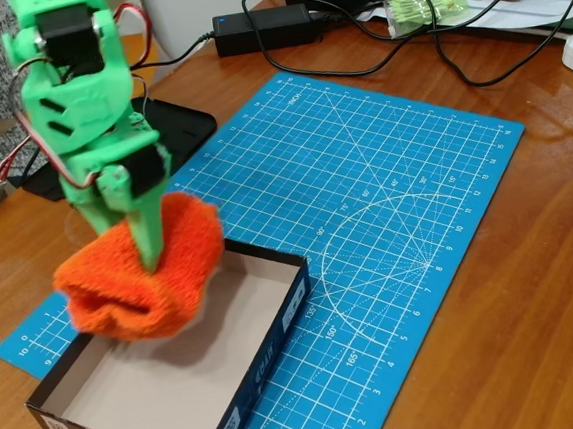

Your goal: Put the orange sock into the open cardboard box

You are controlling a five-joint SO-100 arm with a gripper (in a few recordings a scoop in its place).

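The orange sock (141,277), the one sock we count, hangs bunched over the far-left part of the one open cardboard box (181,384), slightly blurred and clear of the box floor. We see the single green gripper (147,249) with its jaws pinched on the sock's top, one finger (148,232) running down the front of the cloth. The box sits on one blue cutting mat (388,226) on the wooden table (538,333), with two black power adapters (265,28) and their cables behind.

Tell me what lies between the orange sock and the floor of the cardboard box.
Nothing: in the fixed view the orange sock, held by the claw, hangs over bare cardboard box floor.
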